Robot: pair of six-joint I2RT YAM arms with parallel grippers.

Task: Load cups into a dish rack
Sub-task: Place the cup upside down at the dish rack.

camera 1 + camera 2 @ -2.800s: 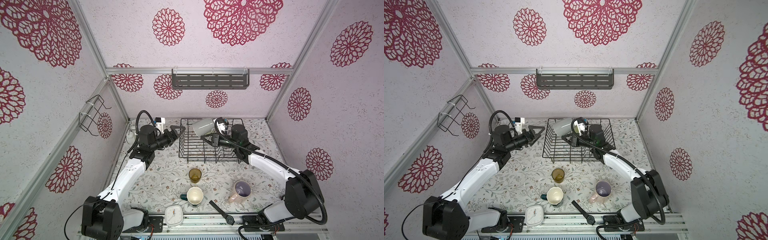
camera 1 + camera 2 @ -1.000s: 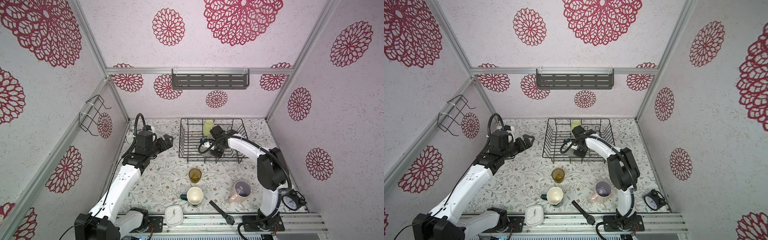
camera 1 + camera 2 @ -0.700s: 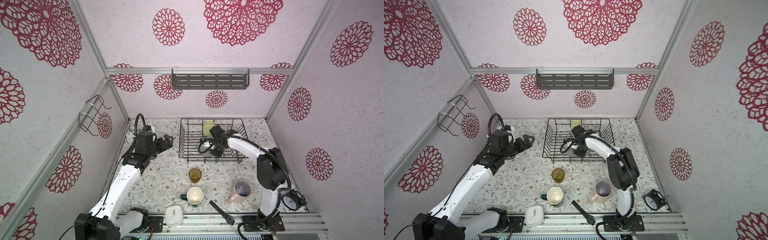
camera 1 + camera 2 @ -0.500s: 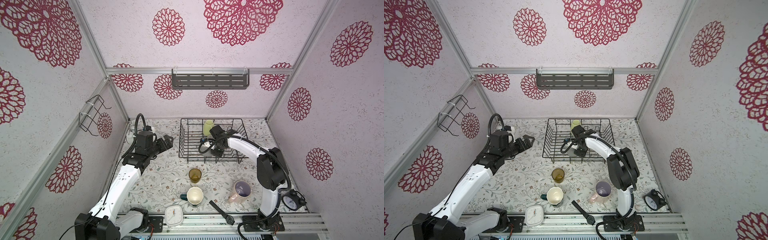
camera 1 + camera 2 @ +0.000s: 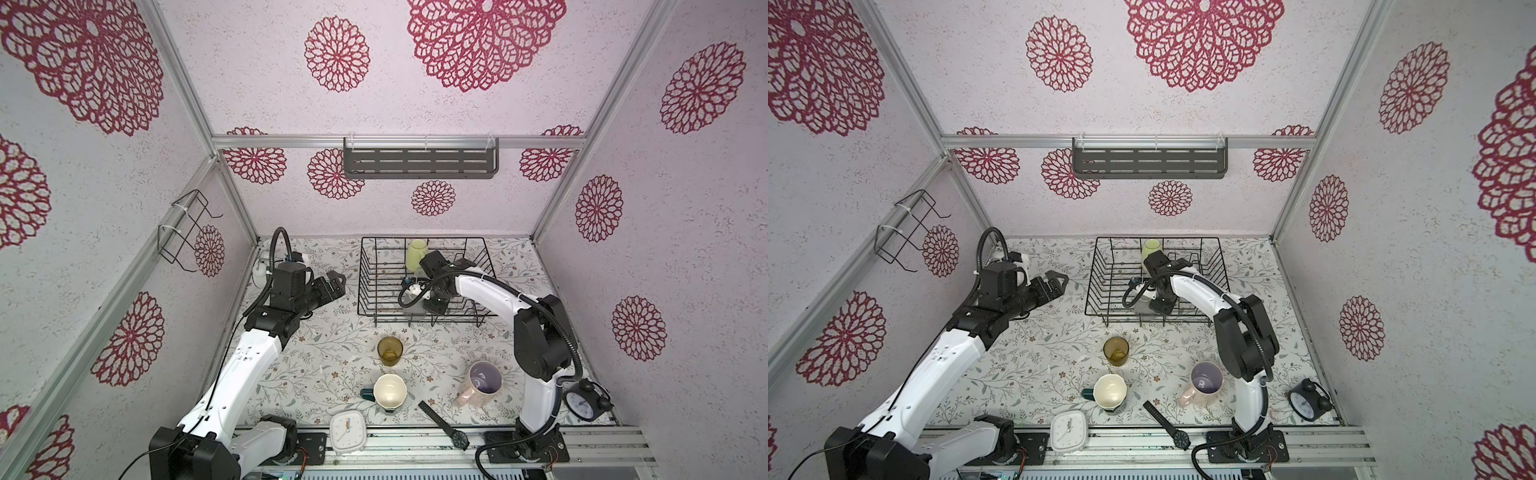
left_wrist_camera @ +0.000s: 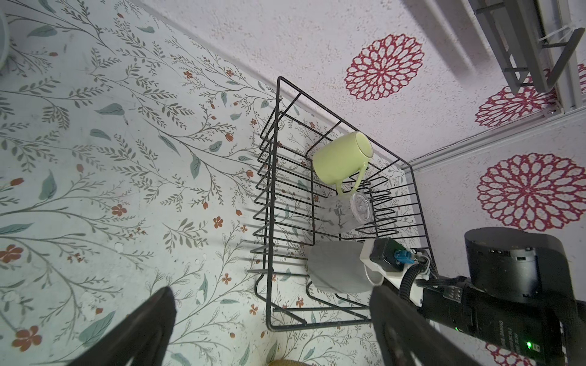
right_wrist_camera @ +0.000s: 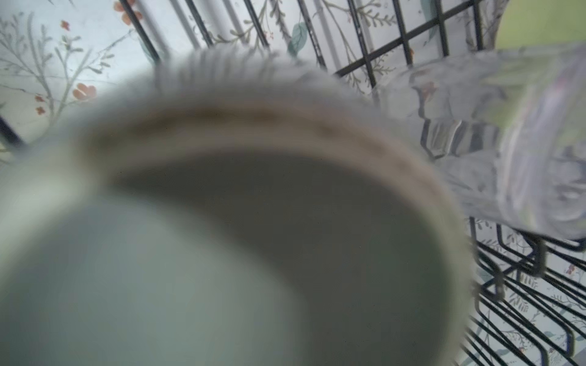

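Observation:
The black wire dish rack point(image 5: 365, 291) point(image 5: 1096, 270) point(image 6: 269, 221) holds a lime-green mug point(image 5: 416, 254) point(image 6: 341, 158), a clear glass point(image 6: 345, 212) point(image 7: 475, 126) and a grey mug point(image 6: 336, 269) point(image 5: 413, 306), all upside down. My right gripper point(image 5: 432, 300) reaches into the rack and is shut on the grey mug's handle; the mug's base point(image 7: 285, 237) fills the right wrist view. My left gripper point(image 5: 338, 282) point(image 6: 271, 294) hangs open and empty left of the rack. On the table in front stand an amber tumbler point(image 5: 390, 351), a teal mug point(image 5: 389, 391) and a pink mug point(image 5: 482, 382).
A white alarm clock point(image 5: 347, 431) and a black wristwatch point(image 5: 442, 424) lie at the front edge, with a black alarm clock point(image 5: 584, 405) at the front right. A grey slotted shelf point(image 5: 419, 162) hangs on the back wall and a wire holder point(image 5: 183, 237) on the left wall.
Since the oldest frames my right gripper has brought the grey mug down into the rack's near side, and my left arm has drawn back to the left. Over the last second nothing visibly moves.

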